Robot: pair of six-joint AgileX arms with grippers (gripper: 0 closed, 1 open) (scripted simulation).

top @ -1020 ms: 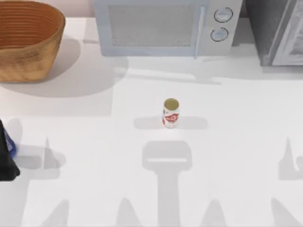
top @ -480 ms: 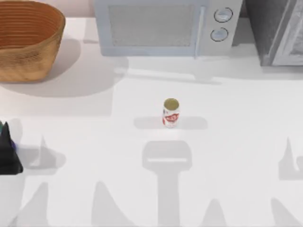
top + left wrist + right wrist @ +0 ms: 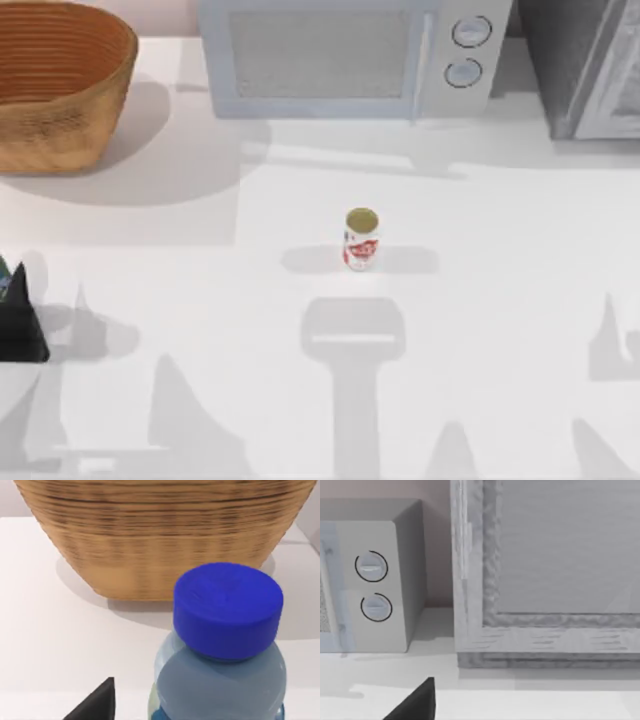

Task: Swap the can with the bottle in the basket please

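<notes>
Left gripper: at the table's 8 o'clock edge, seemingly clamped on the bottle; contact itself hidden.
Bottle: blue-capped, upright, outside the wicker basket, which sat at 10 o'clock.
Can: upright at table centre, untouched.
Right gripper: parked facing the microwave; finger state not discernible.
Step, judged: bottle out, awaiting set-down.
Next: release bottle on bare table, then fetch can for basket.

A microwave with two round dials stands on the white worktop. Just beside it stands a large grey framed cabinet. One dark fingertip of the right claw shows near the worktop.
</notes>
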